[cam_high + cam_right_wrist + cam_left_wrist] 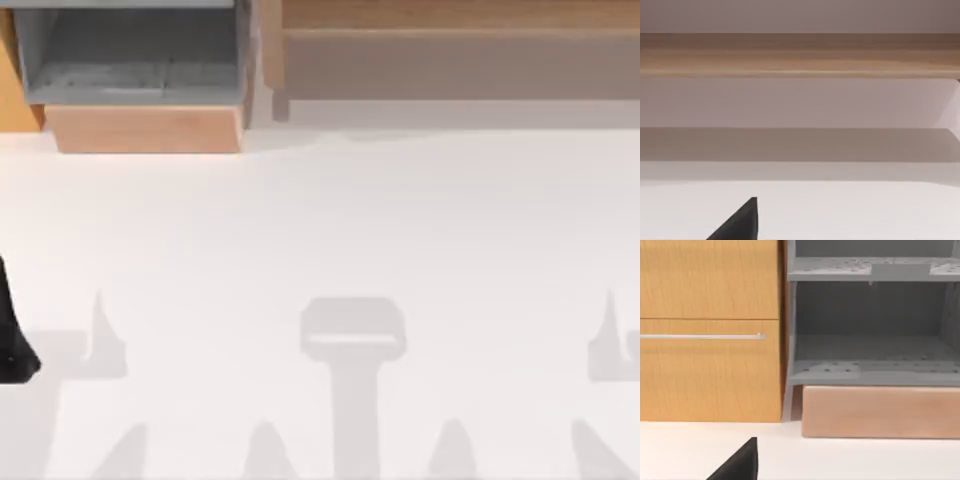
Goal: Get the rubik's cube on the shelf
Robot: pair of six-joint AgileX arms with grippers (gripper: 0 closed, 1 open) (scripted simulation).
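Spreading white beneath both AgileX arms, the table (pixel 320 230) carries grey shadows of the rig along its near side.

Well ahead of the right hand (pixel 740 222), at the table's far edge, runs the shelf (pixel 460 15). It is a long brown wooden unit with a lighter board on top and a dull grey-brown front below. From the right wrist the same shelf (pixel 800 55) stretches straight across in front of that hand, apart from it, with bare table between them.

Ahead of the left hand (pixel 740 462) stands a shorter light-wood compartment (pixel 130 50) with grey inner walls. It sits beside the shelf's end and is raised on a pale wooden plinth (pixel 145 128). The left wrist view looks into this compartment (pixel 870 315), where one grey board lies above another. Touching the compartment on its outer side is an orange-wood cabinet front (pixel 705 365), and a thin silver bar handle (pixel 702 336) crosses it level.

The left arm (pixel 12 335) enters as a dark shape at the table's left edge, well back from the furniture. Each hand appears to its own wrist camera as a dark wedge above the white table. Whether either hand is apart or together cannot be told.
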